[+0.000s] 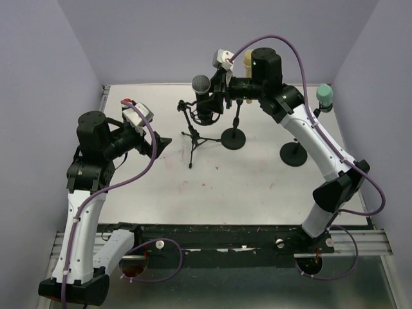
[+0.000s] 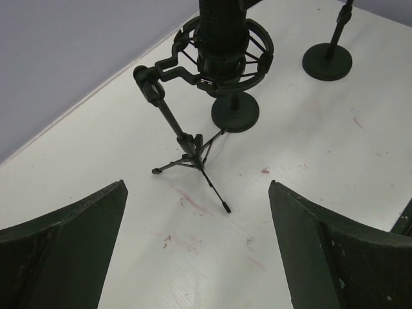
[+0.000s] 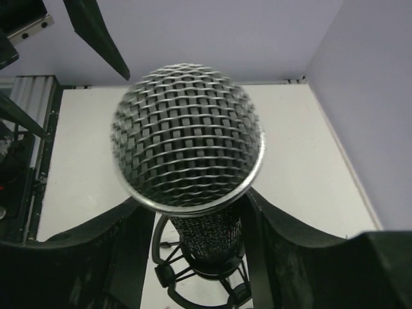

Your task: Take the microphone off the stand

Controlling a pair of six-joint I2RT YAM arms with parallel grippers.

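The microphone (image 3: 188, 135) was seated upright in the ring cradle of the tripod stand (image 2: 187, 141), toward 12 o'clock on the surface (image 1: 257, 180). The right end effector (image 1: 212, 98) was opening around the microphone's body just below the mesh head, with one finger at 3 o'clock and one at 9 o'clock of it. The left end effector (image 1: 159, 144) was spread wide and empty, at 8 o'clock of the stand and apart from it.
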